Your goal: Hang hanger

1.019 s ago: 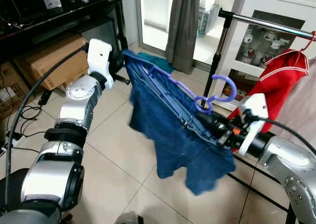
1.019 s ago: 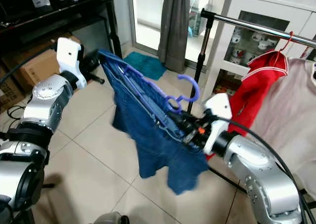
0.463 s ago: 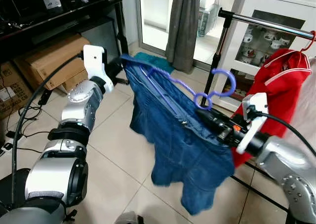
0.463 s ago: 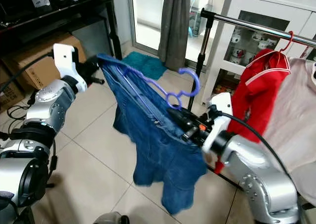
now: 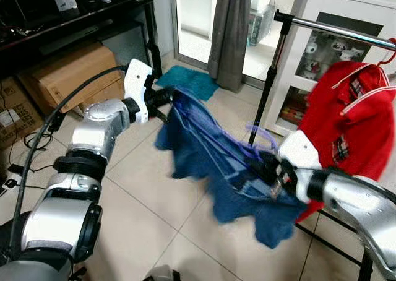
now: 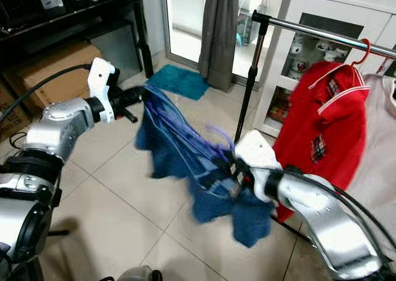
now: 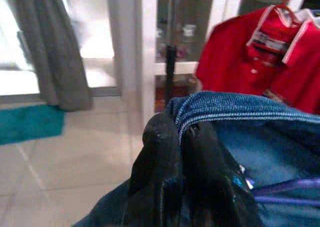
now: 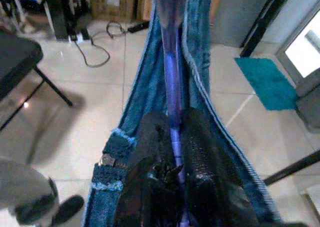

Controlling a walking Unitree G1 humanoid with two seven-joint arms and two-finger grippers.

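1. Hanger (image 5: 213, 132), purple and carrying blue denim shorts (image 5: 204, 157), is slung between your two grippers, low over the tiled floor (image 5: 142, 188), to the left of and well below the rail (image 5: 334, 28).
2. Your left gripper (image 7: 182, 152) is clenched on the denim waistband at the far left end; the wrist view shows both black fingers pinching the stitched edge.
3. Your right gripper (image 8: 172, 152) is clamped on the purple bar at the near right end, with denim on both sides of it.
4. The hook (image 5: 263, 134) is motion-blurred, so you cannot read which way it faces.
5. A red shirt (image 5: 349, 120) already hangs on the rail at the right; the stretch of rail left of it, toward the black upright pole (image 5: 269, 77), is bare.
6. Progress, as a judgement: the load is gripped, but nothing is hung. You have yet to lift it, set the hook over the bare rail, and release both grippers.
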